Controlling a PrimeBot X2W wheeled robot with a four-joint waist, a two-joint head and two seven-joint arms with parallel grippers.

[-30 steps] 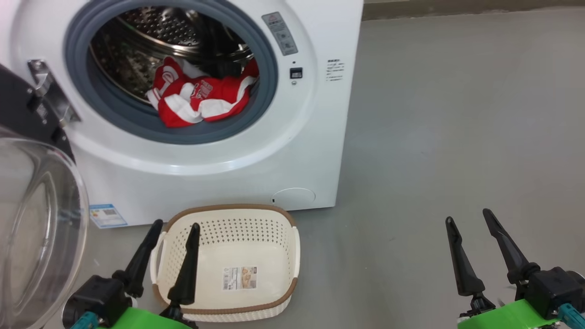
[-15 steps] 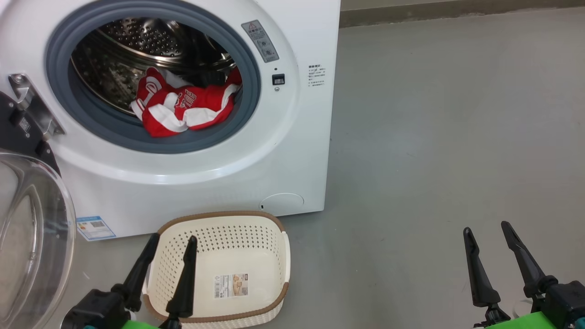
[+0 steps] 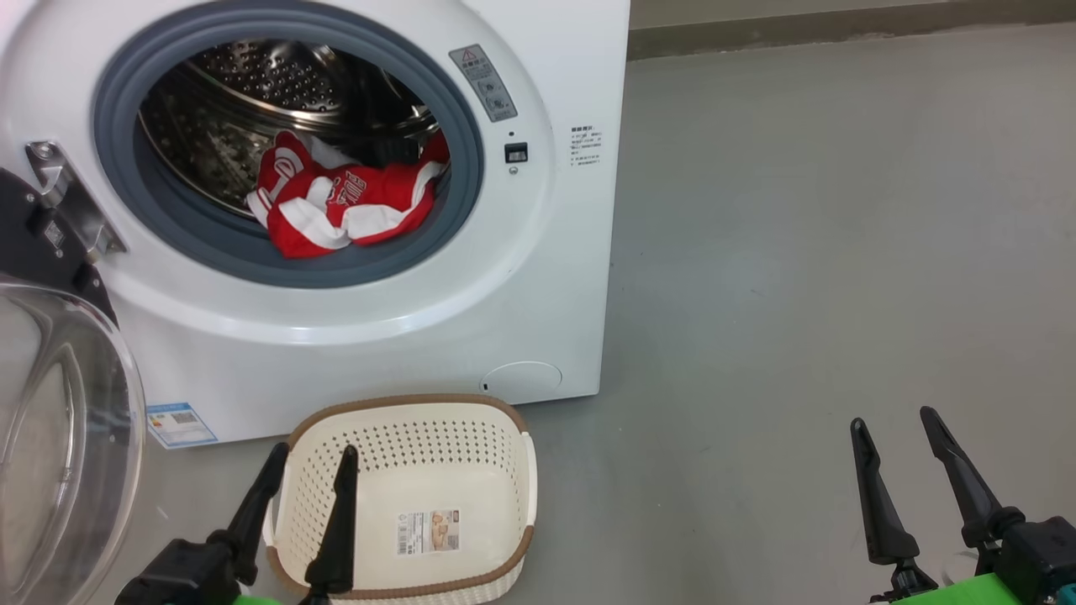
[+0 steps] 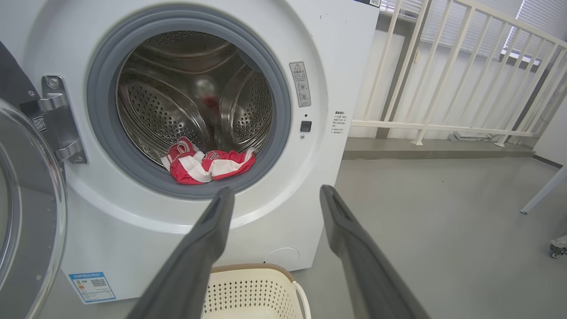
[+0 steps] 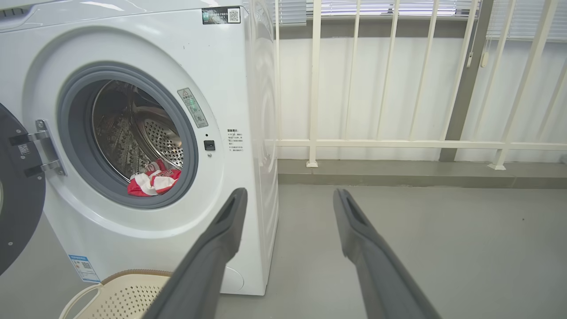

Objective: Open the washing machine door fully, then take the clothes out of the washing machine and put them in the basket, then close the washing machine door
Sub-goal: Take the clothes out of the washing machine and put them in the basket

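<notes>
The washing machine (image 3: 538,277) is standing with its door (image 3: 59,437) hanging wide open at the left, so unloading is probably starting. The basket (image 3: 403,403) is sitting empty on the floor before it. The clothes (image 3: 336,206) are lying at the drum's front lip. The left gripper (image 3: 313,454) and right gripper (image 3: 891,420) are hovering low with fingers spread and nothing between them. The next move is calling for a reach into the drum.

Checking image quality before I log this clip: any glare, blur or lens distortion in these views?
Head view: even light, sharp, with reflections streaking the washing machine door glass. Left wrist view: the left pincer looks soft and out of focus, while the clothes are crisp. Right wrist view: the wide lens bows the washing machine corner edge.
</notes>
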